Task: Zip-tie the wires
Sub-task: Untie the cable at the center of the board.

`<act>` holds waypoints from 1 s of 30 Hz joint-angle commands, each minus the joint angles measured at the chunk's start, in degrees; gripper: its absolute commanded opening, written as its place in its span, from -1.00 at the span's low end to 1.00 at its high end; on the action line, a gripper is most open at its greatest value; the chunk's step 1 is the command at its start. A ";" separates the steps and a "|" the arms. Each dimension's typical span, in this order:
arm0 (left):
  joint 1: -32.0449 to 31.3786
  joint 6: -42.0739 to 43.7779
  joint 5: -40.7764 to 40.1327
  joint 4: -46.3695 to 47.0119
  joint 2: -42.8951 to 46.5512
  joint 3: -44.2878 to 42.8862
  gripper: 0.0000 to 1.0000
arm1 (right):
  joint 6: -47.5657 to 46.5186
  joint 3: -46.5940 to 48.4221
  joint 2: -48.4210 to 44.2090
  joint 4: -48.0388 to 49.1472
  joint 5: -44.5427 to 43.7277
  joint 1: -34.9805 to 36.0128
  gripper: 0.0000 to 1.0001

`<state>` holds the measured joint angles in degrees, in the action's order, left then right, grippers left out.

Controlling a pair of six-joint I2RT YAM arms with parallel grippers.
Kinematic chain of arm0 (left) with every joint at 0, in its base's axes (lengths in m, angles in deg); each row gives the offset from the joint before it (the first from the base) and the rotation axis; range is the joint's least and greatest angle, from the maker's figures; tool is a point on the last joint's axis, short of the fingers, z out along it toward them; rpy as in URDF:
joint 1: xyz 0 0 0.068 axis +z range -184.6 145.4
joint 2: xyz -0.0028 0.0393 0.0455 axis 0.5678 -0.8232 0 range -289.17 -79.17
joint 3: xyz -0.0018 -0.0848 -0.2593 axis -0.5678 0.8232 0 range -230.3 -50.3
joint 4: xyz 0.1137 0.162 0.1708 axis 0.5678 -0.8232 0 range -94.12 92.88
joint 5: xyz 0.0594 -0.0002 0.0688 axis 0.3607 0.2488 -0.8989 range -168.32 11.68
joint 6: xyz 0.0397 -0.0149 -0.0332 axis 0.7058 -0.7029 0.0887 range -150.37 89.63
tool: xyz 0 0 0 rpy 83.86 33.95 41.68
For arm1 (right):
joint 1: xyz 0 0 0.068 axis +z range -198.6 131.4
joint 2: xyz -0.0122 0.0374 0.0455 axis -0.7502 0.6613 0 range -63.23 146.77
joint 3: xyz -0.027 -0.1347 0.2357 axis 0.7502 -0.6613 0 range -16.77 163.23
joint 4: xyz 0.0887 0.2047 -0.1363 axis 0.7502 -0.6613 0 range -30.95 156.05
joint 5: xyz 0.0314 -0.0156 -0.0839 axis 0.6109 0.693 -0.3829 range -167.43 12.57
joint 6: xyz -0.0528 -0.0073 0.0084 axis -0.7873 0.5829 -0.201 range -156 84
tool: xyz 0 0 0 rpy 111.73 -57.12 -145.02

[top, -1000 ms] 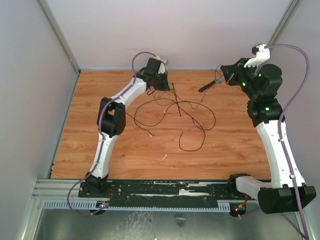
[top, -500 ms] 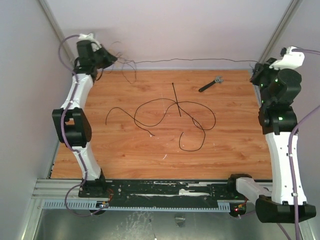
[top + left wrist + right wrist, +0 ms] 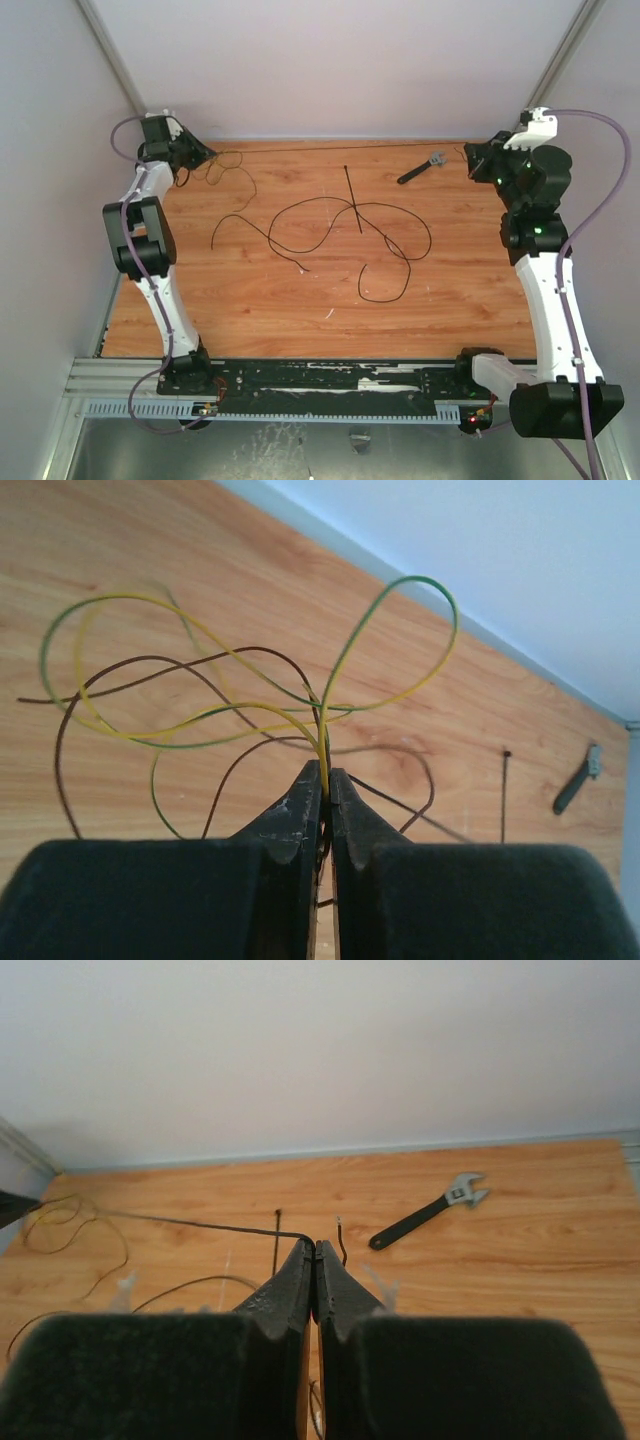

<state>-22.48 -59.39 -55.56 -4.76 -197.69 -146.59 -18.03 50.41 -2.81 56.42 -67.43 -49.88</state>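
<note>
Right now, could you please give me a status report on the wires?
Left gripper shut on the wires, far left corner. Right gripper shut on one strand, stretched between both. Zip tie lies free at centre, across loose loops. Wrench lies apart.

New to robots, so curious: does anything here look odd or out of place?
A wire is stretched taut between the left gripper and right gripper, while other wires sprawl loose. A wrench lies near the far edge, seemingly unneeded.

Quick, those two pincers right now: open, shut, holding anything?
Left pincer: closed, gripping the looped wires.
Right pincer: closed, gripping the end of one dark strand that stretches across the table.
</note>
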 commanded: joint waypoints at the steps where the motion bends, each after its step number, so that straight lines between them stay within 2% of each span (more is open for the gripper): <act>1: 2.00 -0.89 -2.57 1.82 -4.86 -2.77 -0.79 | 1.66 -0.33 -0.01 6.05 4.59 -0.75 -1.00; 6: 4.18 -1.73 -2.55 1.83 -8.32 -4.46 -0.62 | 1.29 0.04 -0.09 5.89 4.00 -0.82 -1.00; 8: 5.19 -2.03 -2.57 1.83 -8.93 -4.34 -0.37 | 1.23 0.21 -0.19 5.70 3.98 -0.79 -1.00; 9: 5.58 -2.09 -2.55 1.83 -9.07 -4.19 -0.33 | 1.19 0.25 -0.17 5.53 3.90 -0.80 -1.00; 15: 7.42 -1.25 -4.15 1.83 -9.52 -2.74 -0.36 | 0.87 0.96 -0.43 4.87 2.61 -0.75 -1.00; 18: 8.12 -1.16 -4.22 1.67 -9.70 -2.17 -0.32 | 2.13 1.72 -0.05 5.80 5.23 -0.83 -1.00; 19: 8.10 -1.09 -4.18 1.60 -9.59 -1.96 -0.21 | 2.68 2.01 0.19 6.08 6.24 -0.76 -1.00; 21: 8.10 -1.17 -3.84 1.57 -8.88 -1.28 0.20 | 3.77 2.26 0.77 6.57 8.08 -0.80 -1.00; 26: 8.09 -1.32 -3.76 0.11 -5.48 1.19 0.94 | 4.25 2.56 1.81 6.68 8.96 -0.78 -1.00; 30: 7.82 -3.99 -1.77 -0.97 -1.60 5.36 0.97 | 4.83 4.52 3.98 7.53 10.05 -0.69 -1.00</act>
<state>-14.48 -61.59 -59.23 -4.87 -205.32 -144.01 -14.57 51.43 -0.78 61.74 -59.52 -50.28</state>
